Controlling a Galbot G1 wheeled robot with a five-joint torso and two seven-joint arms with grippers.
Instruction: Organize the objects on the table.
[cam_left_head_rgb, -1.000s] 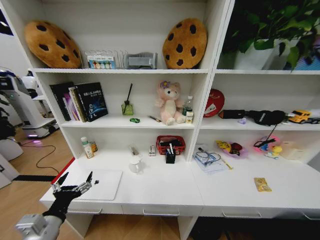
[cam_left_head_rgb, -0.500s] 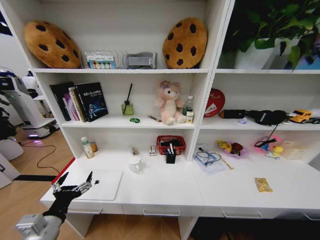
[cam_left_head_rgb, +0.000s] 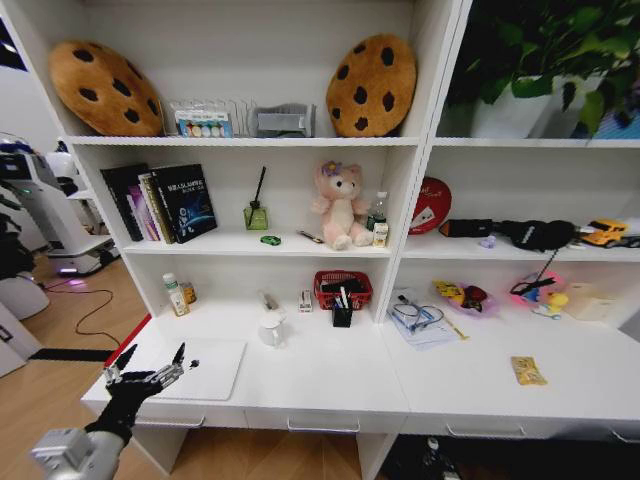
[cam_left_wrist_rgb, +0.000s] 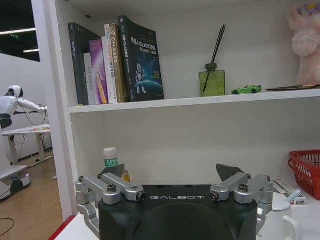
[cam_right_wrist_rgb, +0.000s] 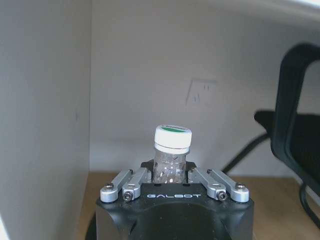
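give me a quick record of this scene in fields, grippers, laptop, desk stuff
left gripper: open, at the desk's front left corner, beside the laptop
right gripper: shut on a small bottle with a white and green cap, low beside a white wall
laptop: closed, flat on the desk at its left end
mug: white, right of the laptop
basket: red, at the back of the desk

Laptop on table, left end
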